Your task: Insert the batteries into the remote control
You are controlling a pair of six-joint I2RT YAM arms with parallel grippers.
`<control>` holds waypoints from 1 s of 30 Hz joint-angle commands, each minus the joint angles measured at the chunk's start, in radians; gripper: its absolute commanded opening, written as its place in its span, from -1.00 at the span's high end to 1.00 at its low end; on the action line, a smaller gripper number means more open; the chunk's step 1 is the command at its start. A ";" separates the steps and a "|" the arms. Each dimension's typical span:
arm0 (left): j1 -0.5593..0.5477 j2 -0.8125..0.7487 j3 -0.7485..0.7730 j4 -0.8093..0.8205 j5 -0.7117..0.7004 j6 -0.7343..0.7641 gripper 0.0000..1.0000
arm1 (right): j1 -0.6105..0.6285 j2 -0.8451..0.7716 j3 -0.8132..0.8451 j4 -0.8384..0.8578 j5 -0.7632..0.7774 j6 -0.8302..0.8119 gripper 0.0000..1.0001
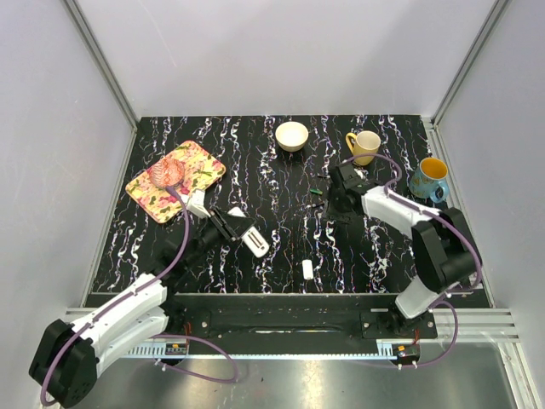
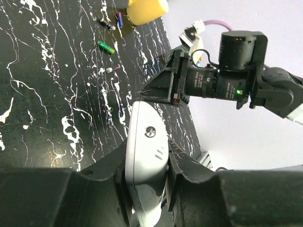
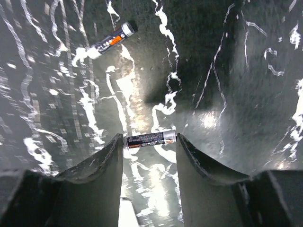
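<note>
Loading not yet begun: left gripper (image 2: 147, 153) clamps remote (image 2: 147, 127), right gripper (image 3: 150, 142) pinches battery (image 3: 150, 139) end-to-end (spare battery (image 3: 112, 38) lies at its 11 o'clock), both awaiting insertion.

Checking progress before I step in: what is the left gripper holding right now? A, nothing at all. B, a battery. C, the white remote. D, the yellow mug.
C: in the left wrist view, the left gripper is clamped on the white remote, with a finger pressing each long side.
</note>
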 commanded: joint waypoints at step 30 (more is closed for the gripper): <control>-0.003 -0.043 0.029 -0.026 -0.043 0.001 1.00 | 0.026 -0.005 -0.022 -0.207 0.149 0.919 0.27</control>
